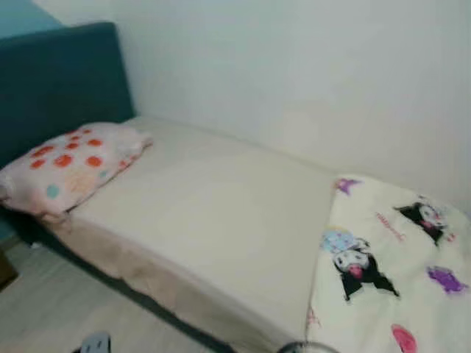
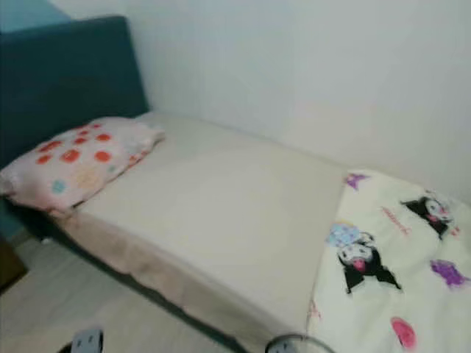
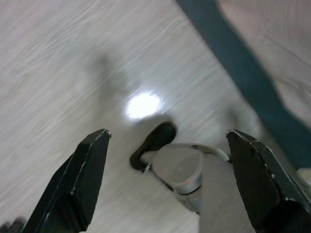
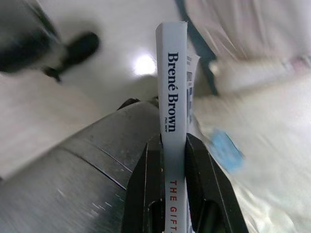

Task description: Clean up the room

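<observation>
Between the right gripper's (image 4: 172,160) two fingers, one book (image 4: 172,97) sits clamped, spine up, over the floor. Left gripper (image 3: 170,160) hangs spread, holding nothing. One pillow (image 1: 70,165) and one blanket (image 1: 397,272) lie on the bed (image 1: 213,213).

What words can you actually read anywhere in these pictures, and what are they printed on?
"Brené Brown": book spine, clamped in the right end effector.
"THE GIFT": lower on that spine, cut off by the frame edge.
Small print under the name: too small to read.
Pink marks on the cartoon blanket: too blurred to read.
</observation>
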Motion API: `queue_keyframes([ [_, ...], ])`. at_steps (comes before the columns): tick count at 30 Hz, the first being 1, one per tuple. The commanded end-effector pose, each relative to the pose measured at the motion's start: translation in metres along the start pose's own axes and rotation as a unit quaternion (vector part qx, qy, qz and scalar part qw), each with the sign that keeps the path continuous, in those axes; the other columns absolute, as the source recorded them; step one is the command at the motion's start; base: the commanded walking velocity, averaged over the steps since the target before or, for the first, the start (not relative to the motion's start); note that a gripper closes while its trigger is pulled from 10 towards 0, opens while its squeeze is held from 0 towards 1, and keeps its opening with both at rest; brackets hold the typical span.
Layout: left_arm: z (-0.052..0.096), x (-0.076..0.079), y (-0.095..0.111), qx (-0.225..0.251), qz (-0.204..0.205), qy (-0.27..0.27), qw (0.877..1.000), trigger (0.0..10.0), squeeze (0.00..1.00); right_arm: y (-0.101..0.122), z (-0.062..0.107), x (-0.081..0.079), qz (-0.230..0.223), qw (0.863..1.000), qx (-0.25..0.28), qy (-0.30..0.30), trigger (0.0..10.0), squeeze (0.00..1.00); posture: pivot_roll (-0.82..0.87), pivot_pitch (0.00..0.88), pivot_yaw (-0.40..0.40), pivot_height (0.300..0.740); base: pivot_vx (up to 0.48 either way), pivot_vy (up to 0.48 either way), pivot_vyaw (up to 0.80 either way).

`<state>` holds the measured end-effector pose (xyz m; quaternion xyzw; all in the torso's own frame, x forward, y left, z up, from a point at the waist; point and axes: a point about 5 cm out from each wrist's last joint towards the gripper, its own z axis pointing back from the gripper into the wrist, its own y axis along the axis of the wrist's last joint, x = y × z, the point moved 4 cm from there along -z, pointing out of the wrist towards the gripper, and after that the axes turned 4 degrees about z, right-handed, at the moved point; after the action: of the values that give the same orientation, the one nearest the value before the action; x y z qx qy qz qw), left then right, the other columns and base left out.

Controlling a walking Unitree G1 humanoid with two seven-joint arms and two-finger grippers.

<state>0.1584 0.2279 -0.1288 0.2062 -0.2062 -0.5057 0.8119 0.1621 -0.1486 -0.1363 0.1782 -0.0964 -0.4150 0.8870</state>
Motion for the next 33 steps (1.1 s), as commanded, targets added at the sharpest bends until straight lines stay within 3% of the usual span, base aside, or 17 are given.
queue_keyframes([
  [1, 0.000, 0.004, -0.005, -0.010, -0.002, -0.003, 1.000, 10.0, 0.00, -0.008, 0.002, 0.003, -0.006, 1.000, -0.009, -0.003, 10.0, 0.00, 0.08, 0.000, -0.101, 0.740, 0.000, 0.000, 0.79],
  [19, -0.001, 0.007, -0.004, -0.007, 0.000, -0.010, 1.000, 10.0, 0.00, -0.006, 0.002, 0.006, -0.012, 1.000, -0.002, -0.010, 10.0, 0.00, 0.08, 0.000, -0.103, 0.740, 0.015, 0.000, 0.79],
  [33, 0.000, 0.005, -0.003, -0.007, -0.002, -0.009, 1.000, 10.0, 0.00, 0.037, 0.002, 0.020, -0.001, 0.997, 0.067, -0.025, 10.0, 0.00, 0.08, 0.000, -0.102, 0.740, 0.332, 0.000, 0.73],
])
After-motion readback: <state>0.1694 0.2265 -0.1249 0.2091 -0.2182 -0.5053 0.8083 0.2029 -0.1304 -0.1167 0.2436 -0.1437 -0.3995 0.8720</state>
